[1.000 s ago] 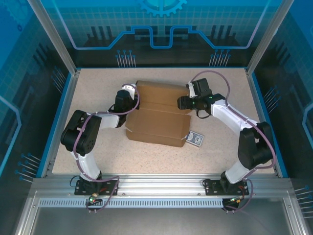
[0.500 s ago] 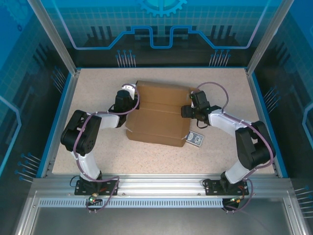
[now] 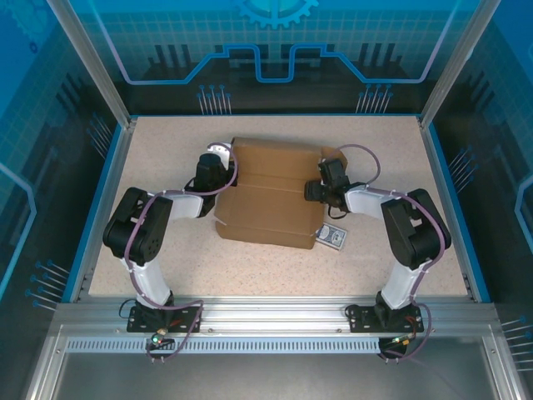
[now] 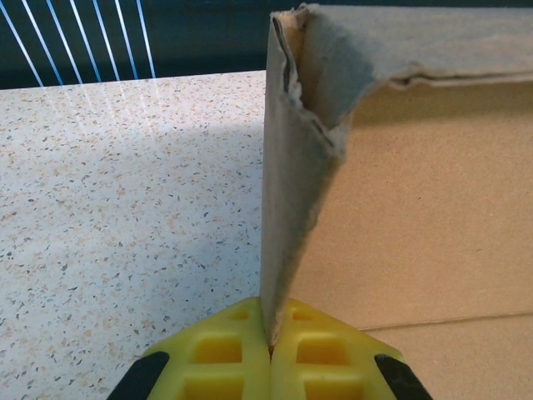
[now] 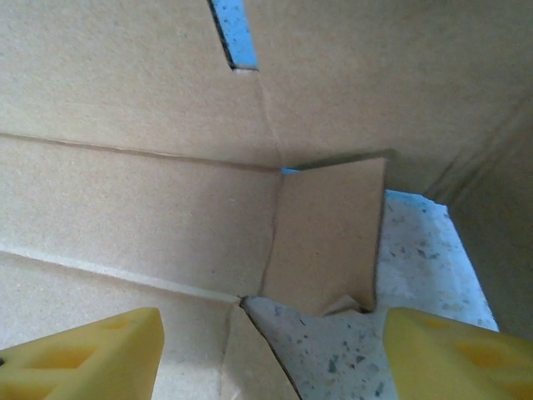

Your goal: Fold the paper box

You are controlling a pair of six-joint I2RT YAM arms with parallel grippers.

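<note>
The left gripper pinches the upright left flap of the paper box, yellow fingers pressed together on the cardboard edge, apparently to hold that wall standing. The right gripper hangs spread wide, holding nothing, facing the box's right inner corner where a small tab leans, probably lining up to push it. The box lies mid-table, with a small patterned card just beside it.

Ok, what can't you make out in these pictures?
- Top view: left jaws' grip, hidden under the left arm's wrist at the paper box edge.
- Top view: blue-and-white card, print too small.
- Right wrist view: box's inner walls, cut off by frame edges.
- Left wrist view: table behind the upright flap.
</note>
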